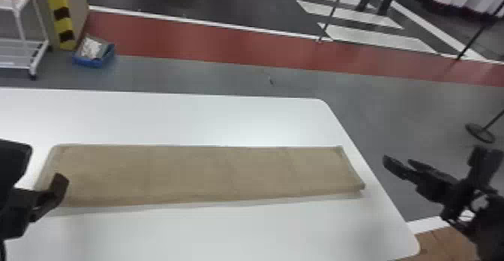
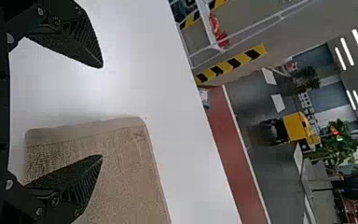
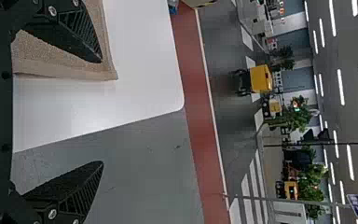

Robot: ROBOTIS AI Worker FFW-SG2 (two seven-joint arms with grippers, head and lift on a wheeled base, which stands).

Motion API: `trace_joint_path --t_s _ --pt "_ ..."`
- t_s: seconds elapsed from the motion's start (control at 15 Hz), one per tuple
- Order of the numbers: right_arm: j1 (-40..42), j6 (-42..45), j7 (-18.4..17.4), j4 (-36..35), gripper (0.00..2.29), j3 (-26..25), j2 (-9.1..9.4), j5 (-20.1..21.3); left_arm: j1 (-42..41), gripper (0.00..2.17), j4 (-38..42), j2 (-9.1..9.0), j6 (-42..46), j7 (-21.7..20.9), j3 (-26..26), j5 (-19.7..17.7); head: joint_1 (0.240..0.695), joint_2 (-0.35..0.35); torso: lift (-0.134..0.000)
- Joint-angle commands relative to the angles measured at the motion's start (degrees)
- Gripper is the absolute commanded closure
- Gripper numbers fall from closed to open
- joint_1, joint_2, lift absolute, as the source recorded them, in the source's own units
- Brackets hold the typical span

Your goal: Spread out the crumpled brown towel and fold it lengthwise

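The brown towel [image 1: 202, 174] lies flat on the white table as a long, narrow strip running left to right, its edges nearly straight. At the towel's left end is my left gripper [image 1: 50, 198], above the table. In the left wrist view my left gripper [image 2: 101, 112] stands open with nothing held, a corner of the towel [image 2: 121, 149] beyond it. Off the table's right edge is my right gripper [image 1: 399, 162]. The right wrist view has my right gripper [image 3: 102, 112] open and holding nothing, the towel's right end [image 3: 65, 70] beyond one finger.
The white table [image 1: 210, 230] has a rounded far right corner and a slanting right edge. On the floor behind stand a blue box [image 1: 93, 54] and a white rack [image 1: 22, 54] at the left. A stand's round base [image 1: 480, 132] is at the right.
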State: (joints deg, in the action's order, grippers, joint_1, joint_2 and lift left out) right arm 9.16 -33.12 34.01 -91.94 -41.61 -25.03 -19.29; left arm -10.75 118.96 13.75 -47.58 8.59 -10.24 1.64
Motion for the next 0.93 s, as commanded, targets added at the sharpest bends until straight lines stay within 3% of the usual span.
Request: trace_joint_path --t_s 0.0,0.33,0.87 --pt "0.86 0.64 0.01 -0.52 0.12 -0.05 0.07 -0.04 -0.15 0.27 1.19 -0.13 -1.25 -1.39 1.45 -4.54 0.695 -0.350 -0.124" --pt "1.30 1.52 0.01 -0.52 0.12 -0.05 -0.02 -0.04 0.99 0.52 1.28 -0.39 -5.12 -1.56 1.01 -5.24 0.695 -0.350 -0.124" --pt "1.04 1.52 -0.08 -0.61 0.12 0.83 -0.20 0.22 2.40 0.52 0.57 -0.30 -10.57 -3.14 0.84 -4.36 0.695 -0.350 -0.124"
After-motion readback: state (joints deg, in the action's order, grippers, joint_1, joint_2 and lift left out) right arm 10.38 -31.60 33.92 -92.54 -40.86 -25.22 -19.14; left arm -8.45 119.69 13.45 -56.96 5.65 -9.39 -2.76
